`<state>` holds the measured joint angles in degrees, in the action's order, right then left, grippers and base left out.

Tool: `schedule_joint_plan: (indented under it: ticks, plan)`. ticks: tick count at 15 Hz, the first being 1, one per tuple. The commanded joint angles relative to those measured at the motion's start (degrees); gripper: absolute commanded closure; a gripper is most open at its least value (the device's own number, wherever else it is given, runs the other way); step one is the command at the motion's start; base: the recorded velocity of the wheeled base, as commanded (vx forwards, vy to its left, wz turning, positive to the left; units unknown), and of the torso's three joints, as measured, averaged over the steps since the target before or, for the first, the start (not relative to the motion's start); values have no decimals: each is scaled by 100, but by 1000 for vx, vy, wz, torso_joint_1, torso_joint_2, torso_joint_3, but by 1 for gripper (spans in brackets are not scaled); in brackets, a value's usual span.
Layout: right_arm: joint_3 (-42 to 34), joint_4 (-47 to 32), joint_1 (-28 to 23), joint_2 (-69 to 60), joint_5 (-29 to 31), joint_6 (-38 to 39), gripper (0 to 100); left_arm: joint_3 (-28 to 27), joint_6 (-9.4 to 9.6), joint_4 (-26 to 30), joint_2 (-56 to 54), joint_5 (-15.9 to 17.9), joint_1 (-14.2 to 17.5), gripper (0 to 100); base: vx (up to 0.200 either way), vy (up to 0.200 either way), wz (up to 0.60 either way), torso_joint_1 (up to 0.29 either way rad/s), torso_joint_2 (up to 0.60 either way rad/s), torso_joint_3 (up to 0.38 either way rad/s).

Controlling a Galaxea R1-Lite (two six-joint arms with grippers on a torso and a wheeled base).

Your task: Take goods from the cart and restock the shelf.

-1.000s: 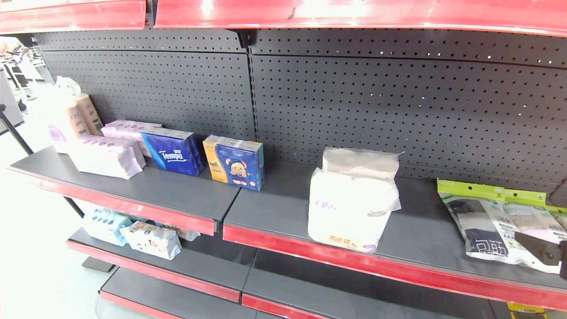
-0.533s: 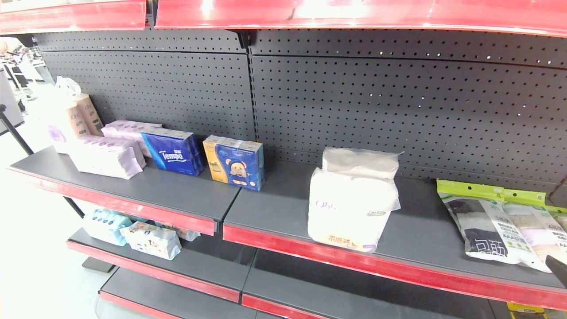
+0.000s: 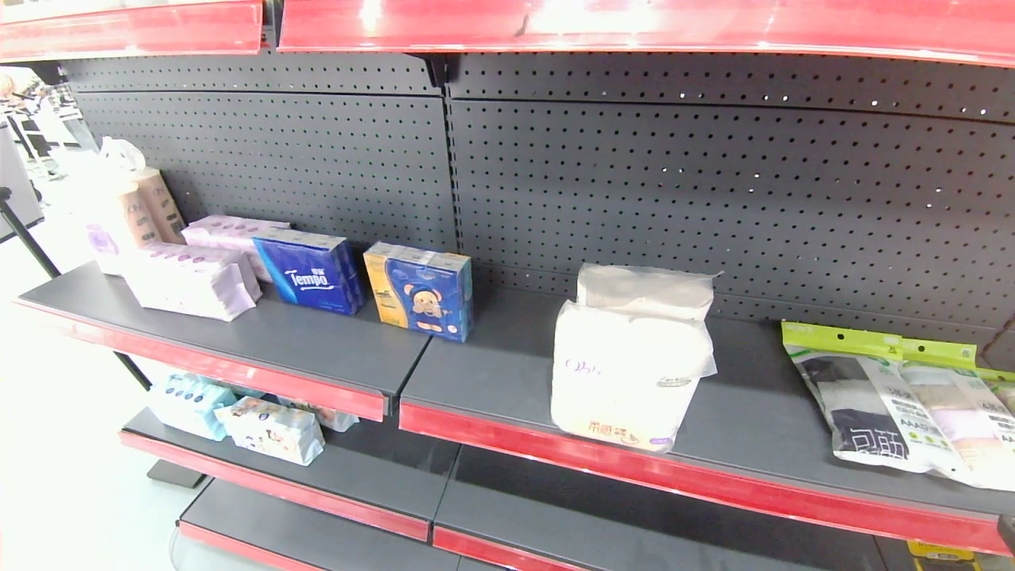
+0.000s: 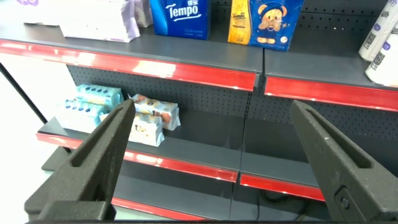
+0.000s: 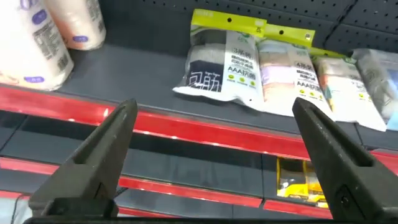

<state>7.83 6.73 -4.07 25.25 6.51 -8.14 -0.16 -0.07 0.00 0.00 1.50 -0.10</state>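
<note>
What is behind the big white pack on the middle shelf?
Behind the white pack stands a second wrapped pack, in front of the pegboard. In the head view only its top shows; the white pack covers its lower part.

bright light from above, with glare on the top red strip.
white spots shine on this strip; the floor at the left is washed out; the shelf looks curved near the picture borders; soft shadows lie under its boards.
</note>
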Motion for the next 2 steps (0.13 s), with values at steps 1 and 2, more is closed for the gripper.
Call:
schedule_joint_plan:
  ticks: [1,2]
  plan:
    - [-150,-5,73,-380,-9,6,0,7,-1,0,0,-1,1,0,0,0,0,0,0,0]
    - [-194,-14,73,-477,-9,6,0,-2,-1,0,0,-1,1,0,0,0,0,0,0,0]
